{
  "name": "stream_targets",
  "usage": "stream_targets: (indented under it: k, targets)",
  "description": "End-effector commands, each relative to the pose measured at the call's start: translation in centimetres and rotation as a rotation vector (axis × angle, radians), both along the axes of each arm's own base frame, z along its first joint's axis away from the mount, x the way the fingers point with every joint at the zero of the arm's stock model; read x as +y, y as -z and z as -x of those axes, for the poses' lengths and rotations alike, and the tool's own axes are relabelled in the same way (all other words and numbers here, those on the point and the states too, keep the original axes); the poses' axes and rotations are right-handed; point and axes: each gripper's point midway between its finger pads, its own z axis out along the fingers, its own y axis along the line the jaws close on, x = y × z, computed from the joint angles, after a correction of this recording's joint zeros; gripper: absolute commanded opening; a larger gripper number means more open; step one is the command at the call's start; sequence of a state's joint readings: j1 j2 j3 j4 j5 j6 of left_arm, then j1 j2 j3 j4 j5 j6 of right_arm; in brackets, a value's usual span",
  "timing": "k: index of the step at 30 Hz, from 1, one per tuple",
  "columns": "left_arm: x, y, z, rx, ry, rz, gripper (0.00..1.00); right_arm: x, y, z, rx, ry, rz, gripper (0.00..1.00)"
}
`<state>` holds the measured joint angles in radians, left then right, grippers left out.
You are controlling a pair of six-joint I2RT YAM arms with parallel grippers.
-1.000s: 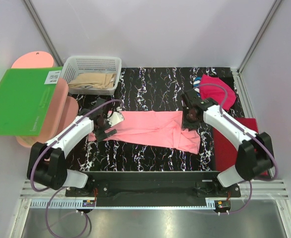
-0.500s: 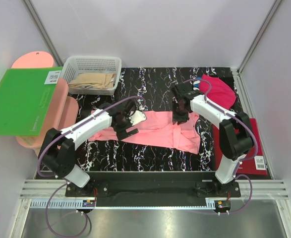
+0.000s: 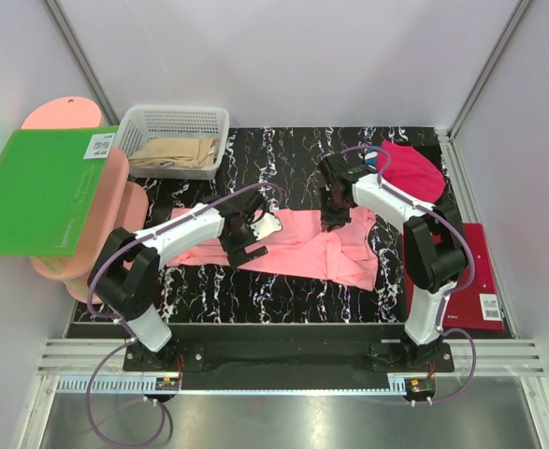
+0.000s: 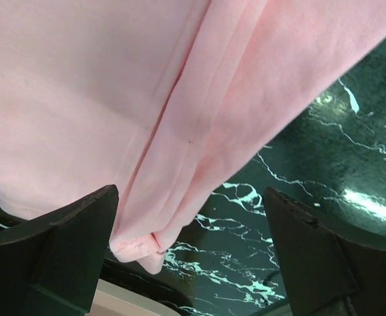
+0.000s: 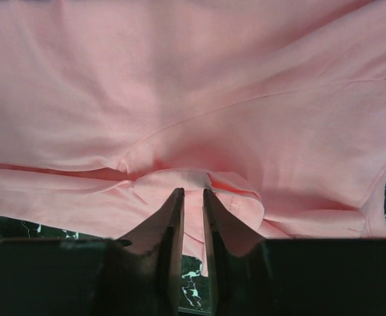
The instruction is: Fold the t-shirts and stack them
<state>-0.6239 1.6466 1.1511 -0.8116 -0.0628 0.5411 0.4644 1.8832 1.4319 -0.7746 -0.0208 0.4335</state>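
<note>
From above, we see the salmon-pink t-shirt [image 3: 302, 245] lying flat across the middle of the black marbled counter [image 3: 283, 159]. The left tool [image 3: 252, 238] is over its left-middle part and the right tool [image 3: 335, 217] is at its far edge.

Only the left wrist view shows that tool's jaws spread wide, 1 dark finger [image 4: 68, 243] on each side of a folded hem, gripping nothing. Only the right wrist view shows its 2 fingers [image 5: 169, 224] nearly together, tips at a raised crease of the pink cloth; we cannot tell whether the crease is pinched.

The overhead view alone takes in the magenta t-shirt [image 3: 414, 173] bunched at the far right corner, with the right arm [image 3: 396, 210] crossing just in front of it. The dark-red board [image 3: 466, 281] lies at the right edge. At far left stands the white basket [image 3: 176, 117] holding beige cloth [image 3: 176, 154], beside the green board [image 3: 40, 187].
</note>
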Motion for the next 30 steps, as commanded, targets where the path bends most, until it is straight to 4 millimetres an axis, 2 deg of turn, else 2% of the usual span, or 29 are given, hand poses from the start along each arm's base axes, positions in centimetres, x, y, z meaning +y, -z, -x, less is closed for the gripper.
stream_targets:
  k: [1, 8, 12, 16, 18, 23, 28, 30]
  targets:
    - [-0.7, 0.7, -1.3, -0.027, -0.023, 0.007, 0.98, 0.7, -0.9, -0.8, -0.036, -0.021, -0.015, 0.23]
    - [-1.7, 1.5, -1.1, 0.002, 0.000, 0.005, 0.98, 0.2, -0.5, -0.7, -0.032, -0.022, 0.010, 0.21]
    - [-1.3, 2.4, -0.8, 0.012, 0.008, -0.018, 0.98, -1.3, -1.0, -0.9, -0.068, -0.003, 0.074, 0.32]
    - [-1.0, 3.1, -0.7, 0.017, 0.008, -0.036, 0.98, -1.9, -0.9, -1.0, -0.073, 0.005, 0.090, 0.33]
    - [-1.1, 3.3, -0.6, 0.025, 0.009, -0.032, 0.98, -1.8, -0.3, -1.1, -0.055, 0.003, 0.092, 0.33]
    - [-0.9, 3.4, -0.3, 0.031, 0.008, -0.031, 0.97, -1.2, 1.3, -1.3, -0.016, -0.010, 0.085, 0.25]
    - [-0.5, 3.3, -0.2, 0.017, 0.010, -0.043, 0.97, -0.7, 1.3, -1.9, -0.018, -0.016, 0.071, 0.15]
    - [-0.5, 3.1, -0.3, 0.009, 0.013, -0.044, 0.97, -0.5, 1.2, -2.0, -0.020, -0.015, 0.065, 0.06]
